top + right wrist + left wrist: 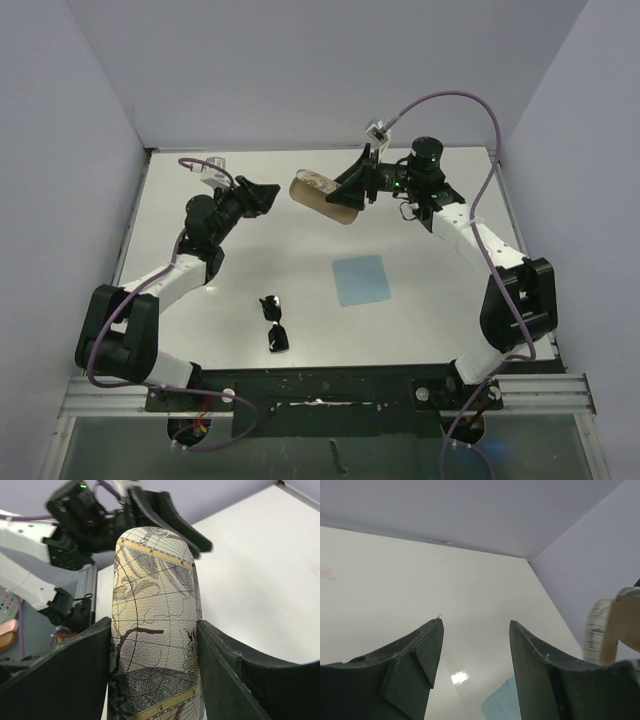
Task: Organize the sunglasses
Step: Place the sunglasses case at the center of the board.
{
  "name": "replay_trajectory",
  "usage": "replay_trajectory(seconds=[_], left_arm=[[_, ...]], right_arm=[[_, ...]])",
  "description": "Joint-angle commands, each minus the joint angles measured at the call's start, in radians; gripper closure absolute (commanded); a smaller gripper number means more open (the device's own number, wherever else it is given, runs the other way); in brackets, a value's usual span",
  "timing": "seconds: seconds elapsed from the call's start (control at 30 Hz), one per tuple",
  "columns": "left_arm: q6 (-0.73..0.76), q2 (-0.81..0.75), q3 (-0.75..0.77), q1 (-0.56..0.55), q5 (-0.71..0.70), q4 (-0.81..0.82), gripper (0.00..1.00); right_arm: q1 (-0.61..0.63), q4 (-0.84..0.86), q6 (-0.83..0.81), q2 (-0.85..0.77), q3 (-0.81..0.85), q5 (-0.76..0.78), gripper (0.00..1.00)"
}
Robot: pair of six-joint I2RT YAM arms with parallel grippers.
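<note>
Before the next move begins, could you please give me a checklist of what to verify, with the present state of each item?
1. Right gripper closed on the case, one finger on each side: ok.
2. Left gripper open, nothing between its fingers: ok.
3. Sunglasses lying free on the table, no gripper near them: ok.
4. Sunglasses apart from the blue cloth: ok.
5. Case open enough to receive the sunglasses: cannot tell.
6. Sunglasses arms folded: cannot tell, too small in the top view.
</note>
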Motion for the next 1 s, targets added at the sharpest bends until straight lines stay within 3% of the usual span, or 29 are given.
replay_trajectory(seconds=[0.0,0.4,0.97], left_arm=[[0.03,-0.067,-0.012,0.012,-0.135,-0.051,0.47],[0.013,-0.093,-0.066,0.015,-0.137,-0.015,0.47],[-0.003,-0.085,-0.089,0.018,-0.107,0.022,0.47]], right_arm=[[-0.007,-0.175,-0.142,0.078,0.088,0.057,1.0],[-0.002,-0.404,-0.312,0.349,0.242,0.081,1.0],[0.007,-0.693,-0.493,0.688,0.599,0.051,0.99]])
